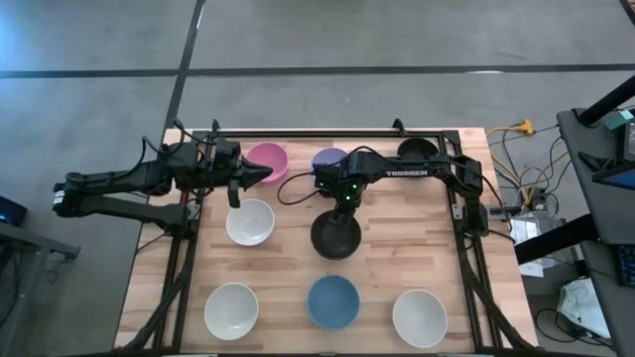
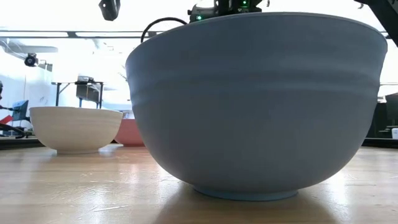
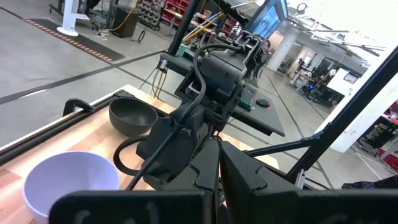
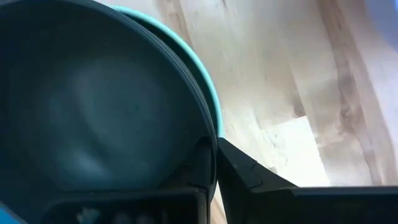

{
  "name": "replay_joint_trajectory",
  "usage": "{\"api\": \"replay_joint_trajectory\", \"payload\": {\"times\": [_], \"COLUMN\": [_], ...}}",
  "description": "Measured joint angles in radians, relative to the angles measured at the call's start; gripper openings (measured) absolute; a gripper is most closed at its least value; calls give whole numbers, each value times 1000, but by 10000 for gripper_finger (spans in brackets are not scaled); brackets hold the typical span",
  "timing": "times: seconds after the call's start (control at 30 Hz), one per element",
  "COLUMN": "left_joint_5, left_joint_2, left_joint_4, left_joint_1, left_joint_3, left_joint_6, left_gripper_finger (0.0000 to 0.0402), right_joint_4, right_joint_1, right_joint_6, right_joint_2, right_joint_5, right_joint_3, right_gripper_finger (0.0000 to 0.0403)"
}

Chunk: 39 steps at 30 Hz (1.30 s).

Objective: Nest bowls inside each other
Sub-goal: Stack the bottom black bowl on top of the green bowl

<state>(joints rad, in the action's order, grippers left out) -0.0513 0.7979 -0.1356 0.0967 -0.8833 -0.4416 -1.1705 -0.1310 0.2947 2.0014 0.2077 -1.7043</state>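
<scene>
A black bowl (image 1: 335, 238) sits nested in a mint green bowl (image 4: 210, 99) at the table's middle. My right gripper (image 1: 343, 208) hangs over its far rim, shut on it (image 4: 214, 146). My left gripper (image 1: 264, 175) hovers shut near the pink bowl (image 1: 268, 157), touching nothing (image 3: 219, 152). A lavender bowl (image 1: 329, 159) and a second black bowl (image 1: 417, 149) stand along the far edge. One white bowl (image 1: 249, 221) stands left of centre. The near row holds a white bowl (image 1: 231, 309), the blue bowl (image 1: 332, 302) and another white bowl (image 1: 420, 317). My right gripper pinches the black bowl's rim (image 4: 200, 134) on its far side, one finger (image 4: 198, 168) inside the bowl and one (image 4: 249, 177) outside, coming from above. The mint green rim (image 4: 216, 121) runs right beside the outer finger. Whether the stack is lifted, I cannot tell.
In the low view the blue bowl (image 2: 261, 106) fills most of the picture, with a white bowl (image 2: 74, 127) and the pink bowl (image 2: 129, 132) behind it. A black frame rail (image 1: 327, 133) runs along the table's far edge. Bare wood (image 1: 417, 233) lies right of the stack.
</scene>
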Motion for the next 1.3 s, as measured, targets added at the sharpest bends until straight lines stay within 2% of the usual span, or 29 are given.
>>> {"api": "replay_joint_trajectory", "payload": {"times": [0.43, 0.67, 1.1, 1.2, 1.3], "left_joint_5": [0, 0, 0, 0, 0], "left_joint_2": [0, 0, 0, 0, 0], "left_joint_4": [0, 0, 0, 1, 0], "left_joint_1": [0, 0, 0, 0, 0], "left_joint_3": [2, 1, 0, 0, 1], "left_joint_6": [2, 2, 1, 1, 1], "left_gripper_finger": [0, 0, 0, 0, 0], "right_joint_4": [3, 5, 28, 28, 27], "right_joint_1": [30, 28, 28, 28, 28], "right_joint_6": [0, 7, -1, 0, 0], "right_joint_2": [13, 18, 18, 18, 18], "right_joint_5": [-1, -81, -74, -69, -67], "right_joint_3": [2, 7, 9, 9, 9], "right_gripper_finger": [9, 11, 13, 25, 54]}}
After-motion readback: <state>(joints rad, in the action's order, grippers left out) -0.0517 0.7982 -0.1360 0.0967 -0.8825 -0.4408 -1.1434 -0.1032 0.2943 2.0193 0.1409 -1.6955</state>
